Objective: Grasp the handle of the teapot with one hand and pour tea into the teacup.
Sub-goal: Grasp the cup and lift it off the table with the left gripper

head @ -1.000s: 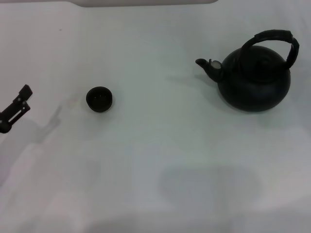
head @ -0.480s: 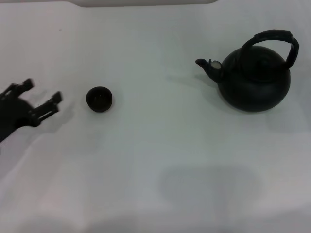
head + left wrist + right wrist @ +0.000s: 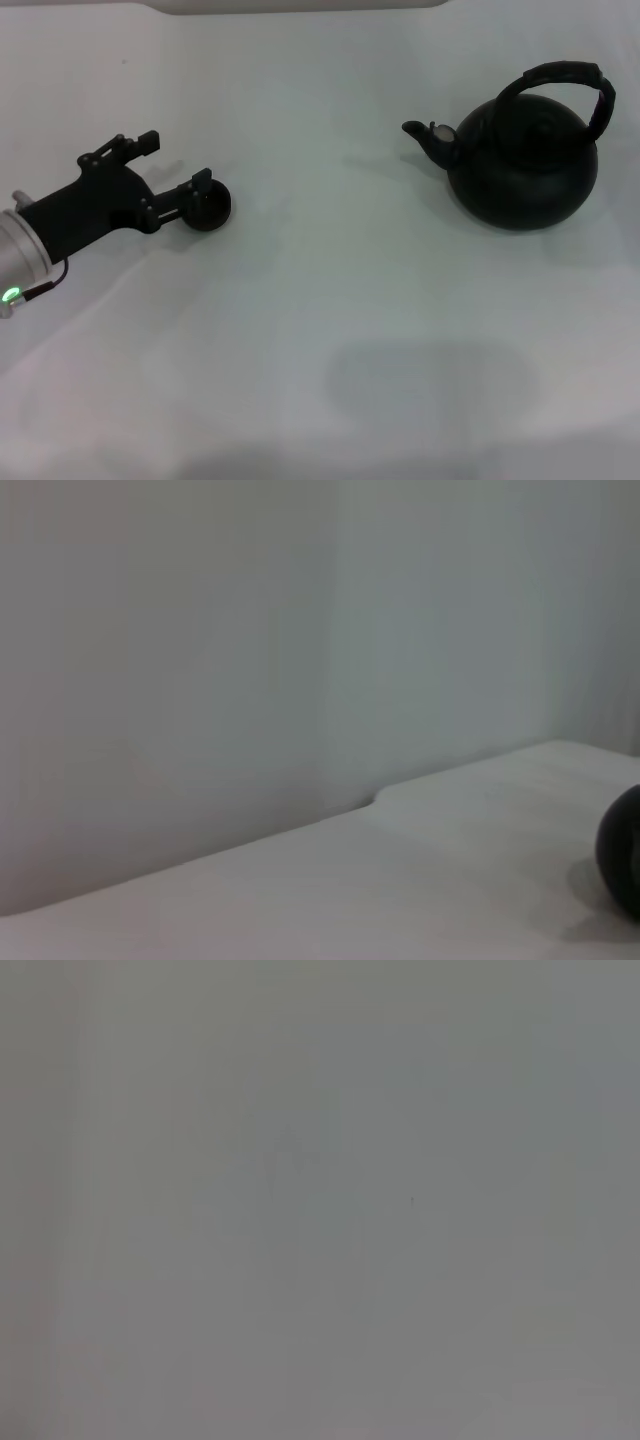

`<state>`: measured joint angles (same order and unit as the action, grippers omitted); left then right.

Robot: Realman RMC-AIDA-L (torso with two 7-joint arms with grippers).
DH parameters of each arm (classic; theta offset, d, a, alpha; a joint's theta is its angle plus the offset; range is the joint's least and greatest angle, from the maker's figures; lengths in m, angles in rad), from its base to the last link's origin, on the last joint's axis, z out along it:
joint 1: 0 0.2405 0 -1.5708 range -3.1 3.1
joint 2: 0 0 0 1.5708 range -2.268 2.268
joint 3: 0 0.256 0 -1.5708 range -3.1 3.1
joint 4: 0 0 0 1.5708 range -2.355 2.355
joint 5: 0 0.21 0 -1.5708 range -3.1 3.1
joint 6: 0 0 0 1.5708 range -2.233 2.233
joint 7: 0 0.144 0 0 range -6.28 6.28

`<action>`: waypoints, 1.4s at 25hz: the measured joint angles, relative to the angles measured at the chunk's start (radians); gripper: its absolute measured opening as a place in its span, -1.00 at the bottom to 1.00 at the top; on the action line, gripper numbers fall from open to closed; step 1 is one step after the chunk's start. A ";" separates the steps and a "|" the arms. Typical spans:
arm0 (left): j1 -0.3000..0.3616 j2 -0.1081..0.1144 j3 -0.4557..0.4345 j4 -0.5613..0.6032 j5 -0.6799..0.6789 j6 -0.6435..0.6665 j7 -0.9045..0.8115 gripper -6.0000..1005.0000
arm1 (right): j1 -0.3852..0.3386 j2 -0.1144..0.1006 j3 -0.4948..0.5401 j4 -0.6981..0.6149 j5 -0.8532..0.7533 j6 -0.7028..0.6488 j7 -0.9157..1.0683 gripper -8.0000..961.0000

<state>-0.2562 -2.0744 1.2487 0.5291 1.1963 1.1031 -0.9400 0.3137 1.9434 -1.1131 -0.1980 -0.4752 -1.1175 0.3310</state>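
The teapot (image 3: pixel 522 168) sits upright on the far right part of the white table (image 3: pixel 330 330), round and matte black, with its short spout (image 3: pixel 428 139) aimed toward my left side. Its handle (image 3: pixel 566 82), a thick black arch with a wrapped look, stands up over the lid, and nothing of mine touches it. Well apart from it, across a wide bare stretch of table, is the teacup (image 3: pixel 210 207), a tiny dark round cup on my left side.

My left gripper (image 3: pixel 176 161) reaches in from the left edge just beside that teacup, and my fingers are spread apart. One fingertip (image 3: pixel 200 181) overlaps the cup's near-left rim in the head view; I cannot tell whether it actually touches. The other finger (image 3: pixel 140 143) points farther back, clear of the cup, so the cup is not between them.

My left wrist view shows only a pale wall, the table's edge and a dark round shape (image 3: pixel 622 850) at one border; I cannot tell which object it is.

My right gripper is out of sight; its wrist view shows only flat grey.
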 joint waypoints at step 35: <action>0.027 -0.001 0.043 -0.002 0.060 -0.059 -0.074 0.75 | -0.036 0.030 -0.001 -0.007 -0.004 -0.033 -0.010 0.31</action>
<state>-0.2292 -2.0754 1.2916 0.5274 1.2560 1.0446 -1.0141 0.2776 1.9731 -1.1142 -0.2051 -0.4787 -1.1507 0.3214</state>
